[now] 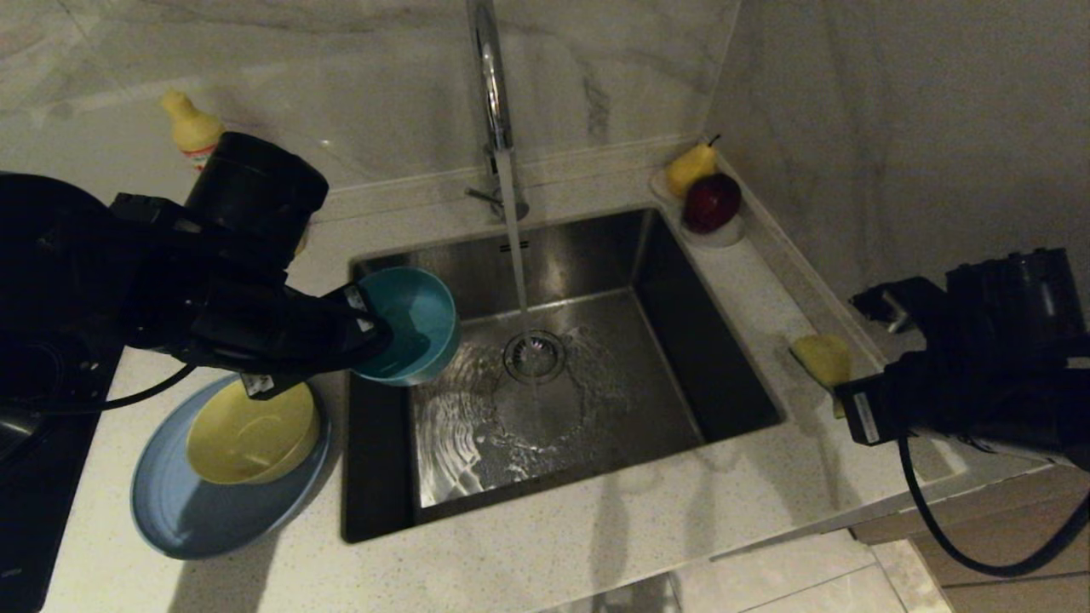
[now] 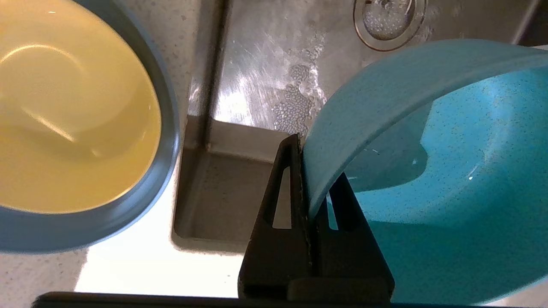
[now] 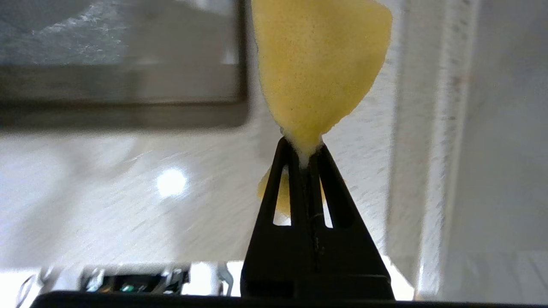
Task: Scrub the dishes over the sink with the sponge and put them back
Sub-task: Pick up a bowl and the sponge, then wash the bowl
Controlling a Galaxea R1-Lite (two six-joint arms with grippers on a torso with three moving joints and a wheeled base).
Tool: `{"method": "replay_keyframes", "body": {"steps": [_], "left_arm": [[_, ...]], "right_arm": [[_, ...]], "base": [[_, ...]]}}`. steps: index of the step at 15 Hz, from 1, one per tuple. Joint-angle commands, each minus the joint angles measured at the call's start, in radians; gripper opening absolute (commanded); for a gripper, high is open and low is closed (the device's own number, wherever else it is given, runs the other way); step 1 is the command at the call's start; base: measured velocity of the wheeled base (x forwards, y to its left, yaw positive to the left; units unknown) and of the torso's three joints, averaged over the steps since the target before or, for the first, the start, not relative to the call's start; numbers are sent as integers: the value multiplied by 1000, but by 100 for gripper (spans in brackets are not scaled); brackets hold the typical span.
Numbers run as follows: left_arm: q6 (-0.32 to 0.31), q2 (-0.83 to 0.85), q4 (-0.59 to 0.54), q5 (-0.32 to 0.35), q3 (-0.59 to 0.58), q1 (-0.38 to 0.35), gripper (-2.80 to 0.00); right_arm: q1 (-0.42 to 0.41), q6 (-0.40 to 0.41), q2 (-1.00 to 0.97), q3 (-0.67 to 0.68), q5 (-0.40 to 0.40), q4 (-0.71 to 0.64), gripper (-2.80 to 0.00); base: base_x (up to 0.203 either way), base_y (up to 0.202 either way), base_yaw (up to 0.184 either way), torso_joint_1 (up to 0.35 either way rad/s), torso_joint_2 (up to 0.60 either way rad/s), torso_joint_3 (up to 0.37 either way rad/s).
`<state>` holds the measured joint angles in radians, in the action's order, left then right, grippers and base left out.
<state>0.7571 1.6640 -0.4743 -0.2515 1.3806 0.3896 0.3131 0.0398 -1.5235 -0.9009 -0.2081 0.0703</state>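
Note:
My left gripper [image 1: 368, 330] [image 2: 311, 160] is shut on the rim of the teal-blue bowl [image 1: 415, 322] [image 2: 454, 179] and holds it tilted over the left side of the sink [image 1: 681, 340]. On the counter left of the sink, the yellow bowl [image 1: 251, 432] [image 2: 64, 107] rests on the periwinkle plate [image 1: 183, 511] [image 2: 143, 199]. On the counter right of the sink, my right gripper [image 1: 841, 398] [image 3: 303, 147] is shut on the yellow sponge [image 1: 822, 358] [image 3: 319, 64], pinching its near end. The sponge's green side does not show.
Water runs from the chrome faucet [image 1: 492, 85] onto the drain strainer [image 1: 535, 356] [image 2: 387, 19]. A pear [image 1: 690, 166] and a red apple [image 1: 711, 203] sit on a clear dish in the back right corner. A yellow bottle [image 1: 192, 128] stands back left. Walls close off the back and right.

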Motion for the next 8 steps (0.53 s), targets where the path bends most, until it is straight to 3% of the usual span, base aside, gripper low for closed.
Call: {"method": "replay_keyframes", "body": {"steps": [1,8], "left_arm": [[1,37,0,-3,8,0,-280],[2,253,-11,-2,214,32,-280]], "right_arm": [[29,-2,113,-2,26,-40,-280],[103,-58,217,5,63,-104,-280]], "base": [[0,0,0,0,0,0],[0,0,0,0,0,0]]}}
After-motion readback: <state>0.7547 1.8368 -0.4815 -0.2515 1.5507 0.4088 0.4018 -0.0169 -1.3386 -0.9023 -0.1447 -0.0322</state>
